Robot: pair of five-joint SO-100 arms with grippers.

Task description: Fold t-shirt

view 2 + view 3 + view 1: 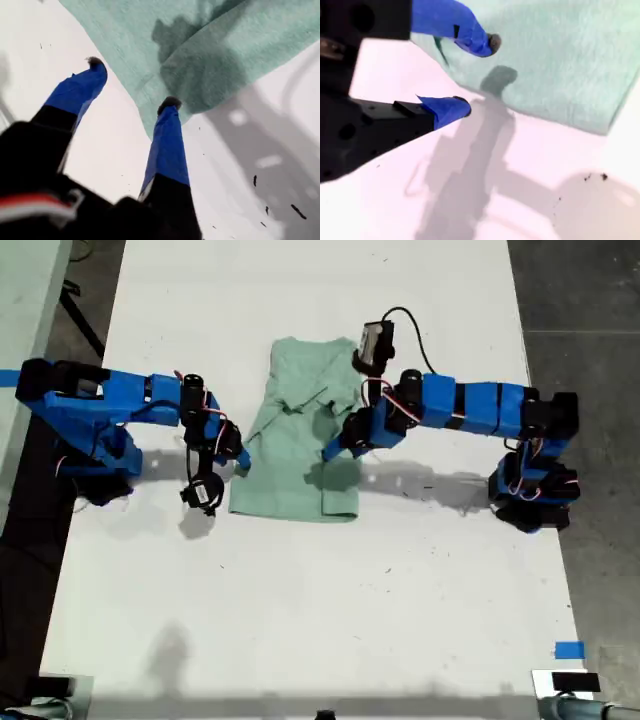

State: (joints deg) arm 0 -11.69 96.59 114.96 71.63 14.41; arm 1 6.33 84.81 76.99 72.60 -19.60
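Right now the plain pale mint-green short-sleeved cloth t-shirt (300, 440) lies with its sides and sleeves folded in on the white table (300, 620), between my 2 blue arms.

Ahead of my first gripper (132, 82) a corner of the shirt points back toward the jaws. 1 fingertip (170, 102) sits right at that corner's hem and the other is out over bare table beside the cloth. A dark shadow falls on the fabric just beyond the tips, and nothing stands between jaws and cloth.

At my second gripper (477, 75) the shirt's straight edge runs between the jaws: 1 fingertip (492, 44) hangs over the cloth, the other over the table just beside the edge. The arm's shadow stretches across the table below it.

Both grippers are spread wide and hold nothing. I cannot tell whether any tip actually touches the fabric.
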